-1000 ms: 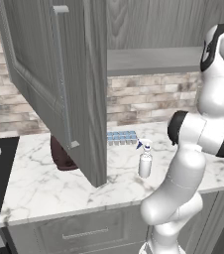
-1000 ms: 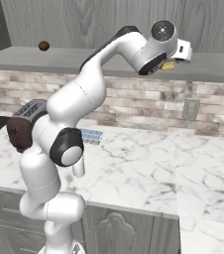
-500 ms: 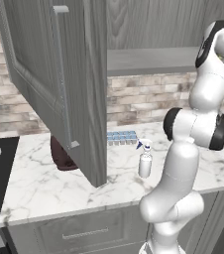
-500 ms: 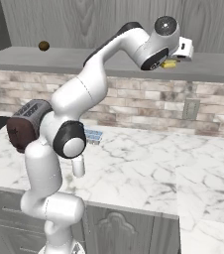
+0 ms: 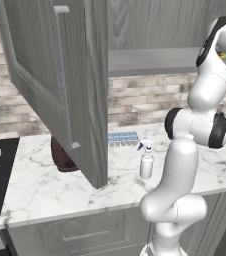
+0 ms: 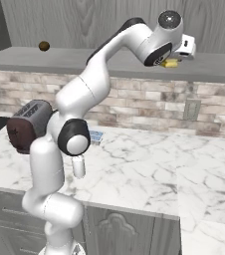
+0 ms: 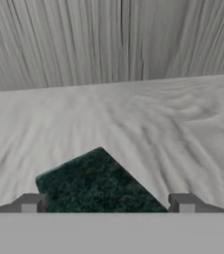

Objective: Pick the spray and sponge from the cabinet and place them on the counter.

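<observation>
Grey kitchen, cabinet [image 5: 60,85] door swung open over the marble counter [image 6: 134,169]. One sponge [image 7: 96,183] is held just above the shelf at the far right, green side up, between the wide-spread fingers of the gripper [image 7: 106,203]; it looks light and squashy, probably best pinched across its sides. One spray [image 5: 146,161] already stands on the counter.
</observation>
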Motion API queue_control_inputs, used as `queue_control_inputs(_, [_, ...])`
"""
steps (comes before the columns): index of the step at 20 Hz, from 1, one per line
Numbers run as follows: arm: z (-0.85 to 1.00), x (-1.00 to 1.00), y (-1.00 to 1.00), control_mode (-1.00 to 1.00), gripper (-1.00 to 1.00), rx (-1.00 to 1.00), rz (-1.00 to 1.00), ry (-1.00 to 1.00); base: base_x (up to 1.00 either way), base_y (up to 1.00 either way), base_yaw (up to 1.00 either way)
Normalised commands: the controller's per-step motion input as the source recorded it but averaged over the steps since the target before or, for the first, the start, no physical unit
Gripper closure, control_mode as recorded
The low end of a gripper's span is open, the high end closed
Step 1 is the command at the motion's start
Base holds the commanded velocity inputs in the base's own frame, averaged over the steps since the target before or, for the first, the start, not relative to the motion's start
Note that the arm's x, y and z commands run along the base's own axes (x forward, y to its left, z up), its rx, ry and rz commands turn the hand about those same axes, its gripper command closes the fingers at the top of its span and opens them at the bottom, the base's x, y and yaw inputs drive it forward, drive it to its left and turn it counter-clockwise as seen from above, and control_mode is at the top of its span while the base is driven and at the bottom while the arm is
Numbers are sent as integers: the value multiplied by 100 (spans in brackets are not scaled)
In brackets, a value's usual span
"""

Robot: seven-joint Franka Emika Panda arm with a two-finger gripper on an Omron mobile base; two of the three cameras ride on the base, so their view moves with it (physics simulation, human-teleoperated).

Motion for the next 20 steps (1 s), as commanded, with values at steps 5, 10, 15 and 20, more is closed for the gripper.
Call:
queue_control_inputs(5, [-26, -6, -18, -100, 100, 0, 0, 0, 0, 0, 0])
queue_control_inputs(10, [-30, -24, -15, -100, 100, 0, 3, -6, 0, 0, 0])
queue_control_inputs(15, [-4, -42, -16, -100, 100, 0, 2, -3, 0, 0, 0])
queue_control_inputs(20, [0, -70, -8, -100, 100, 0, 2, -5, 0, 0, 0])
